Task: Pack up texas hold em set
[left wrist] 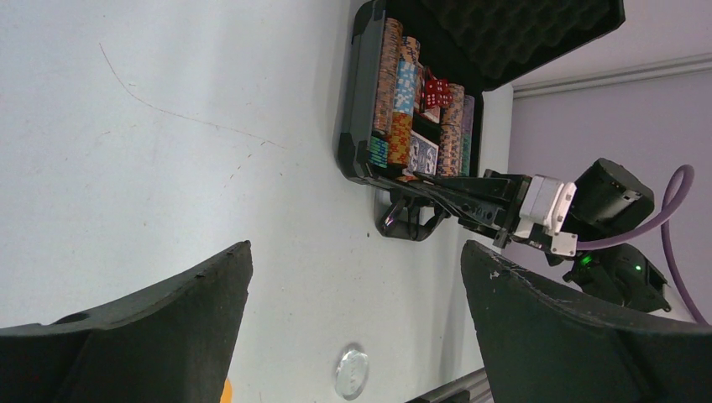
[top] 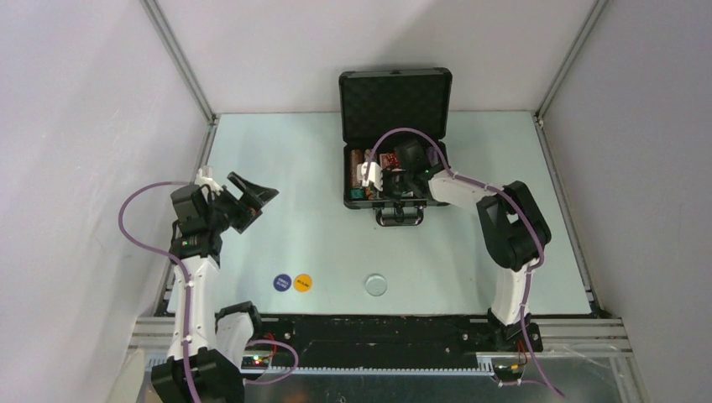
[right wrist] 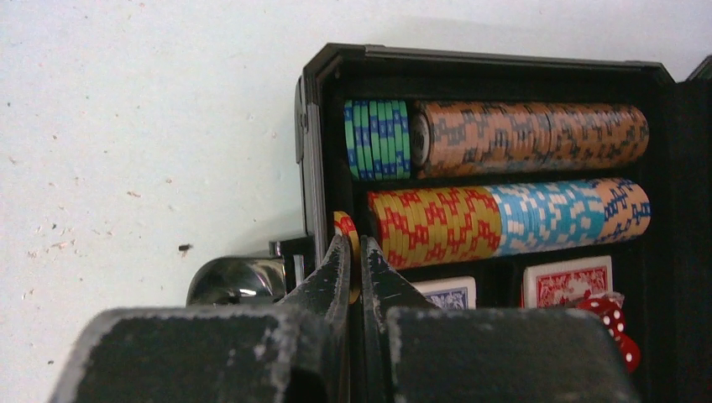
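Note:
The black case (top: pixel 351 172) lies open at the table's far middle, its foam lid (top: pixel 395 101) upright. It holds rows of striped chips (right wrist: pixel 529 138), a blue deck (right wrist: pixel 445 294), a red deck (right wrist: pixel 567 281) and red dice (right wrist: pixel 617 323). My right gripper (right wrist: pixel 354 248) is shut on a yellow and red chip (right wrist: pixel 346 228), held on edge at the case's near wall, beside the yellow and red row (right wrist: pixel 432 225). In the top view the right gripper (top: pixel 382 178) is over the case. My left gripper (top: pixel 252 197) is open and empty at the left, above the table.
Three round buttons lie near the front edge: blue (top: pixel 283 282), orange (top: pixel 303 283) and clear (top: pixel 376 285). The clear one also shows in the left wrist view (left wrist: pixel 351 370). The case's chrome handle (top: pixel 400 216) points toward me. Grey walls close in both sides.

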### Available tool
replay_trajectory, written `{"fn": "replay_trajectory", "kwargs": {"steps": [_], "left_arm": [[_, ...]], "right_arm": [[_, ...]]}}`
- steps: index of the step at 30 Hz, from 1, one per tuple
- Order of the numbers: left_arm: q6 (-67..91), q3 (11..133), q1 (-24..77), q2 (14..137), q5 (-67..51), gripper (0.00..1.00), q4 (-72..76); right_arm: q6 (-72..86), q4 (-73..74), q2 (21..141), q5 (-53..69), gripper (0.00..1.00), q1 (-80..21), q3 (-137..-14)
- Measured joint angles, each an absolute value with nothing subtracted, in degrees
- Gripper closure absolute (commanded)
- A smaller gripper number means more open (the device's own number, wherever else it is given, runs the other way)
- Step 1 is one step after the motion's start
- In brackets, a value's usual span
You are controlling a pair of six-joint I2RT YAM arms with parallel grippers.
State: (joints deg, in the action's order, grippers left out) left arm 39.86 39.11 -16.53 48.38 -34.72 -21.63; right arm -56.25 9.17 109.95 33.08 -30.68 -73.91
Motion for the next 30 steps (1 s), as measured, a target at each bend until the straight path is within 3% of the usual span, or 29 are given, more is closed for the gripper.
{"fn": "replay_trajectory", "kwargs": {"steps": [30], "left_arm": [[39.86, 39.11, -16.53, 48.77, -34.72, 0.02, -21.63]], "right_arm": [[-55.72, 9.32, 109.51, 33.52, 1.00, -29.78, -73.93]]}}
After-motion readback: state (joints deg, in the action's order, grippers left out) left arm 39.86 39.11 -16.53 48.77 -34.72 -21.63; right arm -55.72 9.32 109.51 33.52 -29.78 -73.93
